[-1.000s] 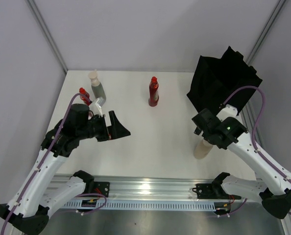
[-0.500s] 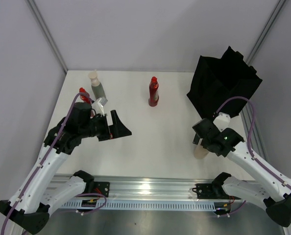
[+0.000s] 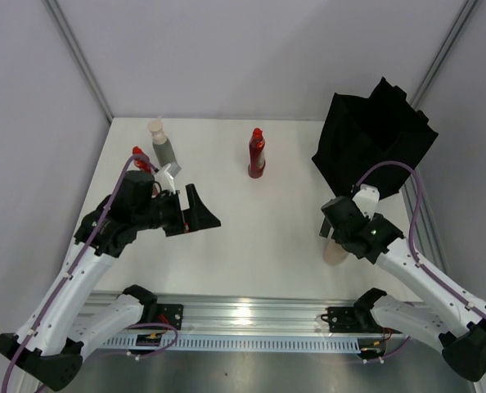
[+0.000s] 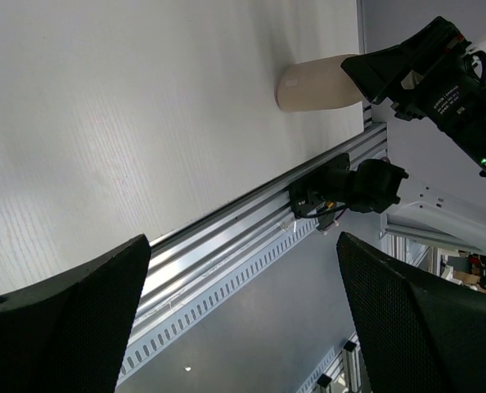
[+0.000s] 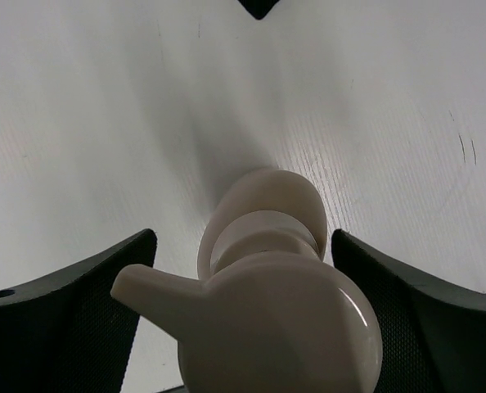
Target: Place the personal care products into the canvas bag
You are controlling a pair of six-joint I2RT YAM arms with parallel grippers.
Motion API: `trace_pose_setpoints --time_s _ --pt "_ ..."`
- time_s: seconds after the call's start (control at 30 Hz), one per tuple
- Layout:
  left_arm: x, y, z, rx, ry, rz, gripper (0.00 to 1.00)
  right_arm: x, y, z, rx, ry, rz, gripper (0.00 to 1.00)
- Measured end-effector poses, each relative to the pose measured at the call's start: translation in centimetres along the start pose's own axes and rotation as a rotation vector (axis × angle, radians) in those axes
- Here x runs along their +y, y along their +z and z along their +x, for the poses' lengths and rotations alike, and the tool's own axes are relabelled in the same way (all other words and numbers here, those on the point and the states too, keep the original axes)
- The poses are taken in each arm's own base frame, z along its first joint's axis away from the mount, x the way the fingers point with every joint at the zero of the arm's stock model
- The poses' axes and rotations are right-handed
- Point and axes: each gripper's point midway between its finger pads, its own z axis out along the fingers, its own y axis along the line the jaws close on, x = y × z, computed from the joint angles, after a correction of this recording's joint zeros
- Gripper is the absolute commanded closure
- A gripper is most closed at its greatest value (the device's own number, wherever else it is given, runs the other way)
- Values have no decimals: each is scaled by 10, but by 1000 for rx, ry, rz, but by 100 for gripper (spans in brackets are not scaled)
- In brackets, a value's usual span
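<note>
A beige bottle [image 4: 317,82], an all-red bottle [image 3: 257,153] and a grey-green bottle [image 3: 162,150] (its cap cream) contrast with the white table [image 3: 259,229] and black bag [image 3: 366,139].

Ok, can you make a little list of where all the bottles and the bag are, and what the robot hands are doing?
Canvas bag: black, back right
Beige bottle: near right, standing between the open fingers of the right gripper
All-red bottle: standing, back middle
Grey-green bottle: standing, back left
Red-capped bottle: beside the grey-green one
Left gripper: open, empty
</note>
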Motion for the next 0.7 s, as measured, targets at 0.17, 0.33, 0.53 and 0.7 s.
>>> trace_pose_setpoints --time_s 0.17,0.33,0.53,0.7 --pt "0 0 0 1 -2 0 1 0 5 -2 -27 -1 3 23" --pt "2 1 1 5 -5 -4 1 -3 9 -1 -35 -2 12 26" --pt "3 1 3 12 -9 -9 1 -7 10 -4 -54 8 33 2" --pt "3 1 3 13 -9 -9 1 -10 7 -11 -88 5 34 9"
